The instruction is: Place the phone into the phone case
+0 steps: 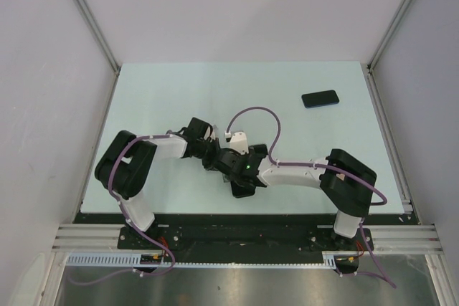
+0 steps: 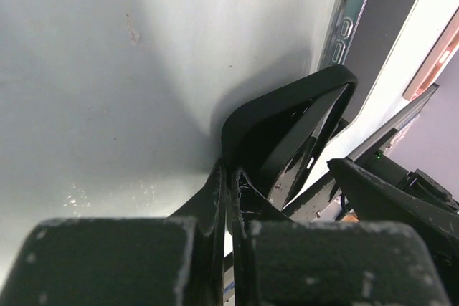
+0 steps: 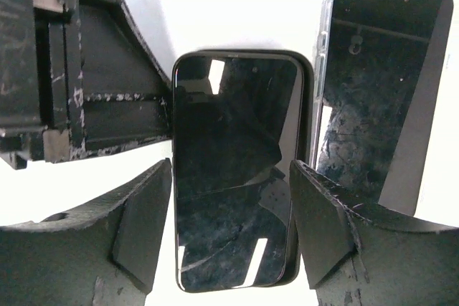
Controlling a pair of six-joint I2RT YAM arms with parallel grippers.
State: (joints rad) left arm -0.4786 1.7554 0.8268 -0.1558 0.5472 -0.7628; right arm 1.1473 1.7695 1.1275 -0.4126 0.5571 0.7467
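The phone [image 3: 237,127] lies screen-up between the fingers of the right tool [image 3: 229,177], which are spread to about its width along its long edges; I cannot tell whether they press on it. A thin black border shows along the phone's top and right edge, probably the rim of the phone case [image 2: 247,116]. The left tool [image 2: 228,198] is clenched on that soft black rim and bows one corner up off the table [image 1: 179,91]. The step in hand looks like seating: the case is held open while the phone is worked in. The next move would call for pushing the phone down and toward 9 o'clock until the rim laps over every edge, with the left tool letting go only then. The right wrist view shows the phone face and, at 2 o'clock just beside it, a clear-edged device [image 3: 380,91]. The overhead view hides all this under the meeting arms, but shows a dark handset [image 1: 320,98] well apart at 1 o'clock. That is not the same device.
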